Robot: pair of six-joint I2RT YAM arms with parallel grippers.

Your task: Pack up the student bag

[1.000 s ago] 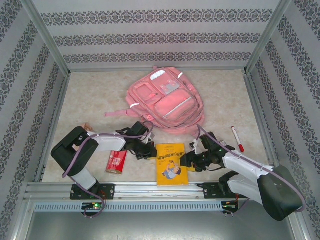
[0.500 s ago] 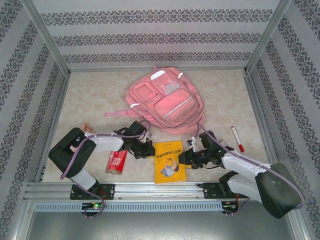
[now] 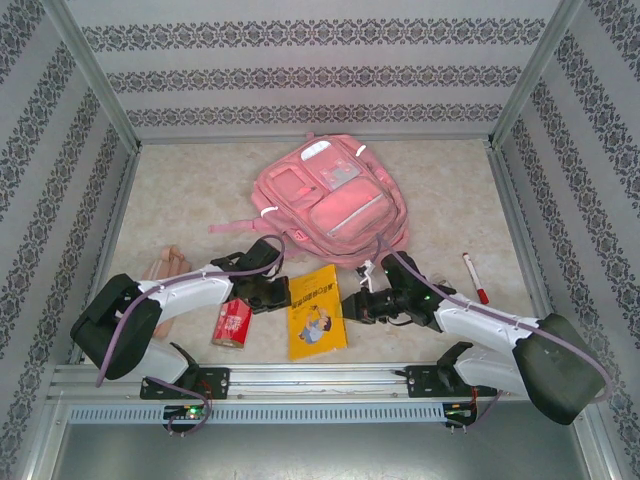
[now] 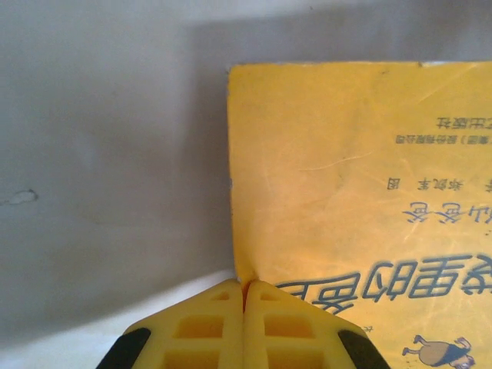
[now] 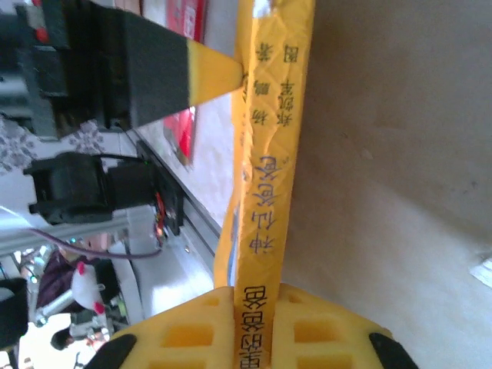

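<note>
Top external | left pincer (image 3: 282,297) — clamped on yellow book (image 3: 316,314) | right pincer (image 3: 349,305) — clamped on it too

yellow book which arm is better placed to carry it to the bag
Right, probably: the right gripper clamps the yellow book by its spine; the left gripper only pinches a cover edge.

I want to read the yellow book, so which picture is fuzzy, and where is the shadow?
Left wrist view: letters on the book are sharp, and a grey shadow lies on the table beside it. Right wrist view: spine letters readable, bright glare at lower left. Top view: letters too small to read.
</note>
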